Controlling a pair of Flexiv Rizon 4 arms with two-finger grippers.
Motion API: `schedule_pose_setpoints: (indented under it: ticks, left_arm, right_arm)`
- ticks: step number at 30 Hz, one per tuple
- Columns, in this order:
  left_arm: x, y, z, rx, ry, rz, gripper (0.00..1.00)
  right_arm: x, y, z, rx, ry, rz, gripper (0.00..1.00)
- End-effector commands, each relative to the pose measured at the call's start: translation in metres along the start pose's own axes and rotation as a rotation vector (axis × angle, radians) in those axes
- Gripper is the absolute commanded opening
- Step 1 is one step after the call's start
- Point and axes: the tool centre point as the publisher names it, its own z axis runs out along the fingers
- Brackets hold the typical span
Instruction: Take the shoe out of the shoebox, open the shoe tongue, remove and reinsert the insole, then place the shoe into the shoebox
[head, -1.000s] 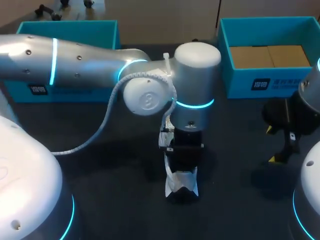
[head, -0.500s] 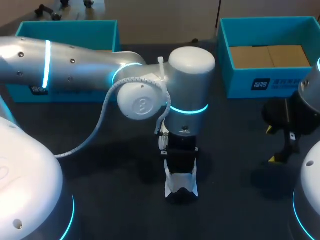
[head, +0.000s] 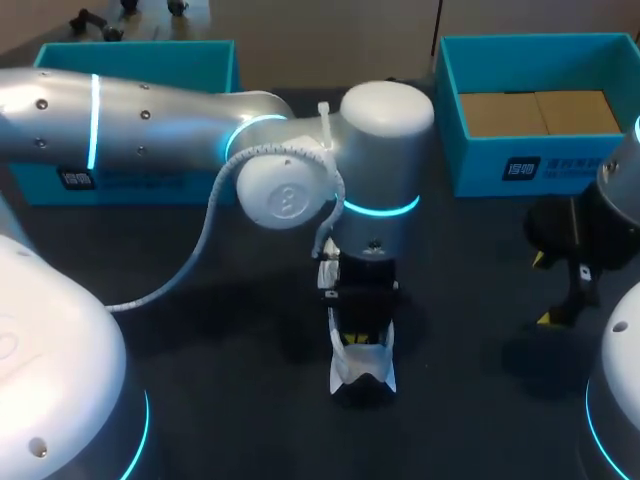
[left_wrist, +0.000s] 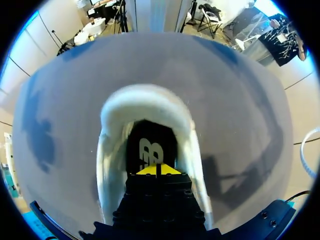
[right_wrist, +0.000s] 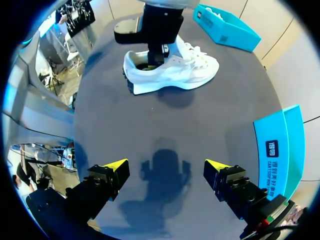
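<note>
1. A teal box (head: 150, 60) stands at the desk's far left corner.
2. The left arm (head: 150, 120) comes in from the left and reaches to the middle of the desk, wrist pointing straight down.
3. The left gripper (left_wrist: 157, 170) is inside the shoe's opening. Its yellow tips are pressed together just above the black insole (left_wrist: 150, 145).
4. The white shoe (head: 362, 370) stands upright on its sole at mid-desk, near the front edge.
5. The teal shoebox (head: 480, 165) sits at the far right corner, with brown cardboard (head: 540, 112) inside.
6. The right gripper (right_wrist: 166, 169) hangs over the desk's right side, well apart from the shoe, fingers spread wide and holding nothing.
</note>
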Motion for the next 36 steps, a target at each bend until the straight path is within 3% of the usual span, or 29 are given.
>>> schedule_pose_setpoints:
  ticks: [1, 9, 13, 27, 29, 36]
  left_arm:
    - [0.011, -0.006, -0.023, 0.004, -0.011, 0.013, 0.0]
    - [0.004, -0.013, -0.037, -0.034, -0.021, 0.011, 0.0]
    - [0.001, -0.013, -0.037, -0.09, -0.03, -0.021, 0.0]
    - [-0.005, 0.006, -0.033, -0.171, -0.025, -0.091, 0.0]
    - [-0.006, 0.008, -0.031, -0.184, -0.021, -0.097, 0.25]
    - [-0.007, 0.013, -0.03, -0.198, -0.014, -0.119, 0.61]
  right_arm:
    - [0.001, 0.0, 0.001, 0.001, -0.002, 0.0, 1.0]
    - [0.001, 0.0, 0.001, 0.001, -0.002, 0.0, 1.0]
    - [0.001, 0.0, 0.001, 0.001, -0.002, 0.0, 1.0]
    - [0.001, 0.0, 0.001, 0.001, -0.002, 0.0, 1.0]
    - [0.001, 0.0, 0.001, 0.001, -0.002, 0.0, 1.0]
    - [0.001, 0.0, 0.001, 0.001, -0.002, 0.0, 1.0]
